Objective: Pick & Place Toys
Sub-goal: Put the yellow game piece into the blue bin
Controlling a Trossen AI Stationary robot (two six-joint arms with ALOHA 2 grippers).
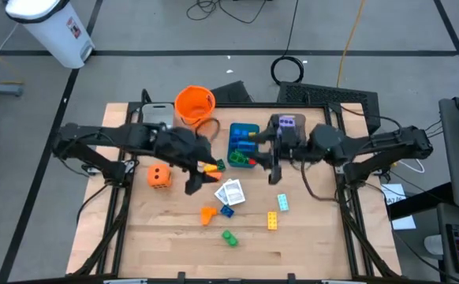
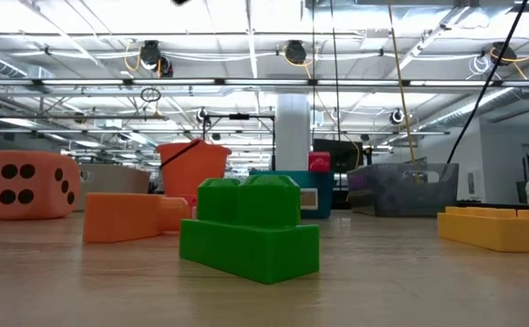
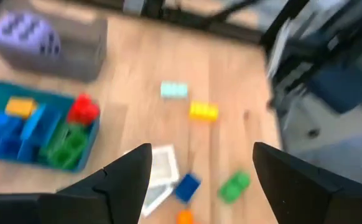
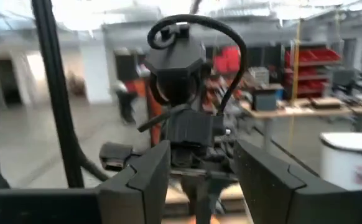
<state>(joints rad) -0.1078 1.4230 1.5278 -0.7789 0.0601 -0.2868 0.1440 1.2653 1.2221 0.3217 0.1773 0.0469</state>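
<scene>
A large orange foam die with dark pips [image 1: 159,175] sits near the table's left edge. A purple die [image 1: 288,122] rests in the grey tray at the far edge, and blue, green, yellow and red plastic bricks [image 1: 242,146] fill the teal tray beside it. Small white printed cards [image 1: 231,192] lie near the middle. Loose on the wood toward the near edge are an orange brick [image 1: 207,214], a blue brick [image 1: 227,211], a green brick [image 1: 229,237], a yellow brick [image 1: 272,221] and a pale blue brick [image 1: 282,203].

Glossy plastic green brick [image 2: 249,236]; smooth pale wood table [image 1: 308,237].
</scene>
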